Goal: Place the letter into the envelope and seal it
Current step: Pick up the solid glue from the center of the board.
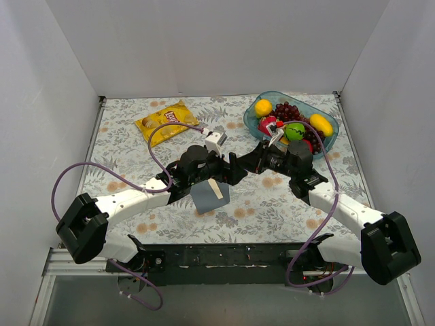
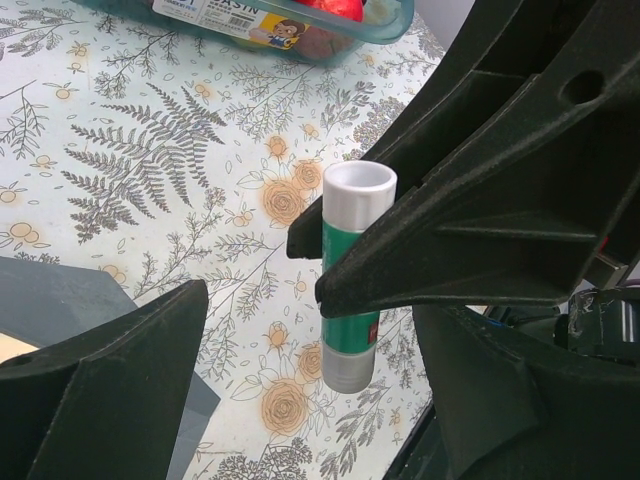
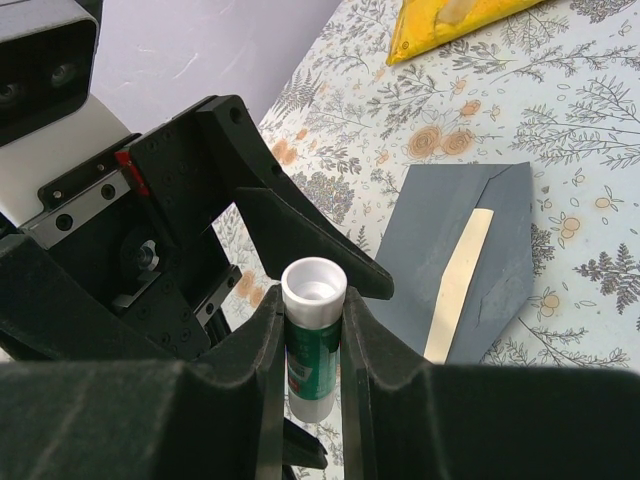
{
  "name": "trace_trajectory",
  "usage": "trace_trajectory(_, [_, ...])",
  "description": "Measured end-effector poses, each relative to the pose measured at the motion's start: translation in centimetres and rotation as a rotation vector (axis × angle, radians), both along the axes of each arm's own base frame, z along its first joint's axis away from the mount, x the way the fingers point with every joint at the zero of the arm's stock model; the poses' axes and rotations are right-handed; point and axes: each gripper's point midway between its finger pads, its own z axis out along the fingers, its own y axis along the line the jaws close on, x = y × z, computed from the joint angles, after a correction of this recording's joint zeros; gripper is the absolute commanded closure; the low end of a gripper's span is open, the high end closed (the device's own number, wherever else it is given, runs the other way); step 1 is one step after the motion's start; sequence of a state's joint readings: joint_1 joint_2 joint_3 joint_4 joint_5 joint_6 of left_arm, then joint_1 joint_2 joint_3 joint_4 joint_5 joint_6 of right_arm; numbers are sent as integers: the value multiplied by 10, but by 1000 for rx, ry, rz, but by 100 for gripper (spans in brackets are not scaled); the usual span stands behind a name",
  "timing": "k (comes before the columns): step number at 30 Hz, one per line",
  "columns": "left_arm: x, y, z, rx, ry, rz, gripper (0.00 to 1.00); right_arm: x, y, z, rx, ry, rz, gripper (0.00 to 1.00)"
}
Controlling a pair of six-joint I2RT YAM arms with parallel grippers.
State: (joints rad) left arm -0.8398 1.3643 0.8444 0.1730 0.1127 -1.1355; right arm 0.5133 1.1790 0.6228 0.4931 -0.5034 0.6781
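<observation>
Gripping glue stick [image 2: 350,340] with right gripper [image 3: 312,325]: jaws clamped on its body, upright, mid-air. Straddling the stick with left gripper [image 2: 308,320]: jaws wide open, gripping nothing. Seeing envelope [image 1: 209,197] flat on table [image 1: 272,204], near the grippers on the base side, flap open and unsealed. Seeing letter [image 3: 458,285] tucked inside, only a cream strip showing at the mouth.

Risks, as judged:
- Looks like a handover. Letting go right before left bites drops the stick onto the envelope. Can't tell whether capped; if not, smears glue.
- Closing left off-centre tilts or twists the stick in the right jaws.
- Gluing over the exposed strip bonds flap to letter, not envelope.
- Pinning the envelope with nothing, so dragging the stick likely slides it.
</observation>
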Motion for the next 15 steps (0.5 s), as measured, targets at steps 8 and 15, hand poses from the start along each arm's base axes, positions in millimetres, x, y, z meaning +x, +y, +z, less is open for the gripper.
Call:
trace_trajectory(8, [1,1,-1,7,-9,0,20,0,0,-1,2,11,-2,99])
trace_trajectory(15, [-1,3,-7,16,-4,1,26,-2,0,0,7,28,-5,99])
